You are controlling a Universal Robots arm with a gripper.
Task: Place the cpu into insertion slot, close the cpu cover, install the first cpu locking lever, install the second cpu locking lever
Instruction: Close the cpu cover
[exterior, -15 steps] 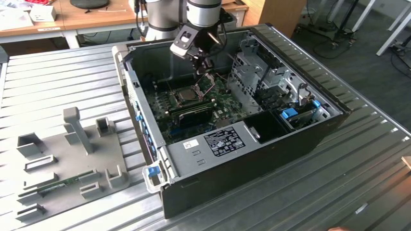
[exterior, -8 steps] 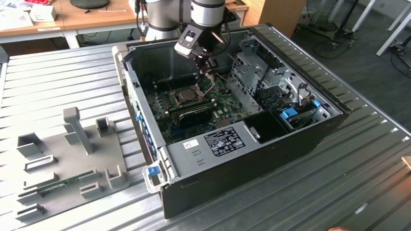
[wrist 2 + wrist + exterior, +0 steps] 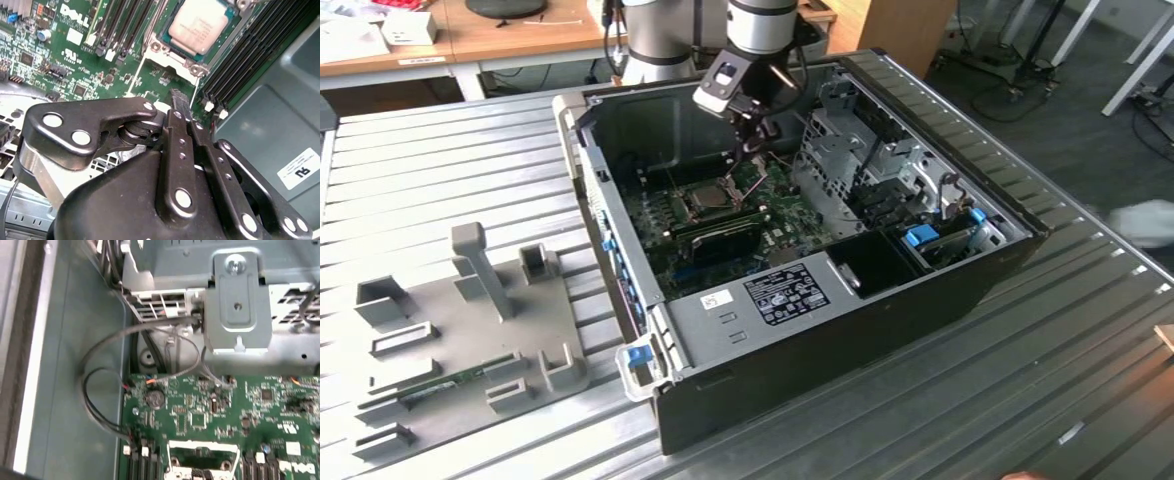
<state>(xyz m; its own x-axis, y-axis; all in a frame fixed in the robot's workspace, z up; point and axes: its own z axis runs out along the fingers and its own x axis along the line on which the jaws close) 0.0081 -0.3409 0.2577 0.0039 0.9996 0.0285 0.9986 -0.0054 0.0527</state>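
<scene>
1. The ribbed metal desk (image 3: 1014, 400) fills the near ground of the exterior view, its grooves running across the whole top.
2. On the exterior view's left, a grey fixture plate (image 3: 447, 345) lies flat on the desk and carries small blocks and one tall post.
3. Beside it stands an open black computer case (image 3: 854, 340), with a green circuit board (image 3: 774, 235) on its floor.
4. The cpu (image 3: 200, 25) sits in the insertion slot (image 3: 680, 205) on that board, and the silver cpu cover (image 3: 175, 56) stands open beside it.
5. Long black memory slots (image 3: 240, 55) run alongside.
6. The claw (image 3: 178, 100) hangs over the board just beside the slot, apart from the cpu, with its fingers pressed together on nothing.
7. In the first wrist view, thin cables (image 3: 100, 390) loop off the board's edge below a grey metal bracket (image 3: 237, 305).
8. The arm (image 3: 761, 20) reaches down from behind the case.
9. Farther back stand wooden tables (image 3: 507, 40) and a dark floor (image 3: 1041, 60).
</scene>
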